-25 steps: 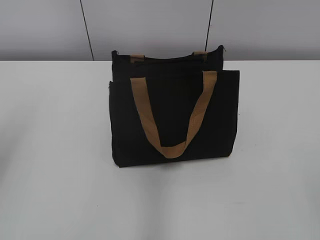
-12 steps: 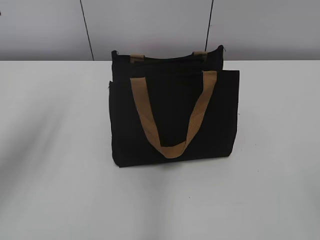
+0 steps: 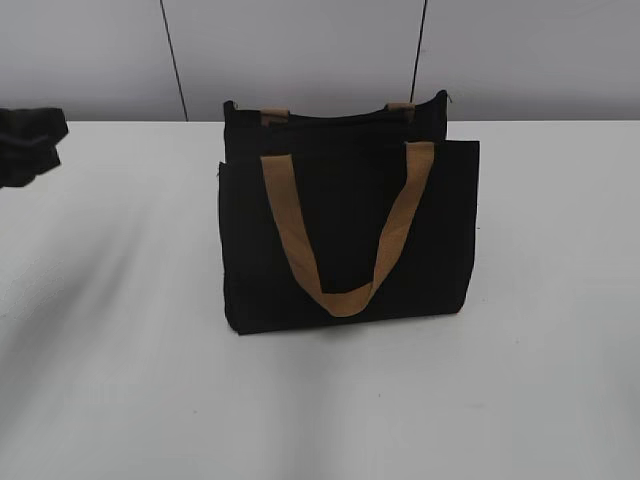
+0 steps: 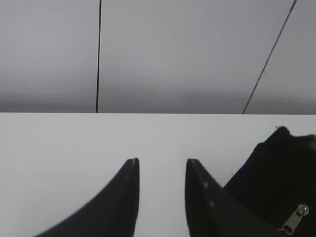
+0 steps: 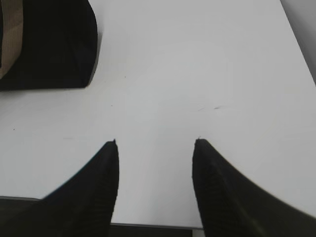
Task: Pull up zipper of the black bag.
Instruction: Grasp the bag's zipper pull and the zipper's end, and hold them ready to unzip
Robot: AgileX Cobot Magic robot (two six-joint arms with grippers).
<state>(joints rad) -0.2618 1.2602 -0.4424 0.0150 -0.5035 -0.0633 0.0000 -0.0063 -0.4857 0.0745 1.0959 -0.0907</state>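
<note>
1. Your bag (image 3: pixel 348 235) stands mid-frame; the zipper (image 4: pixel 296 218) shows lower right in the left wrist view.
2. Approach step: left gripper (image 4: pixel 162 165) and right gripper (image 5: pixel 155 144) both released, empty.
3. Next, you likely pinch the zipper.

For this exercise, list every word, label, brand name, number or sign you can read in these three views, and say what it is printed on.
None: no readable text shows in any view.
The black bag and its tan strap handles are plain, with no logo or tag.
The zipper pull is too small to show any marking.
The white table and grey wall carry no signs.
</note>
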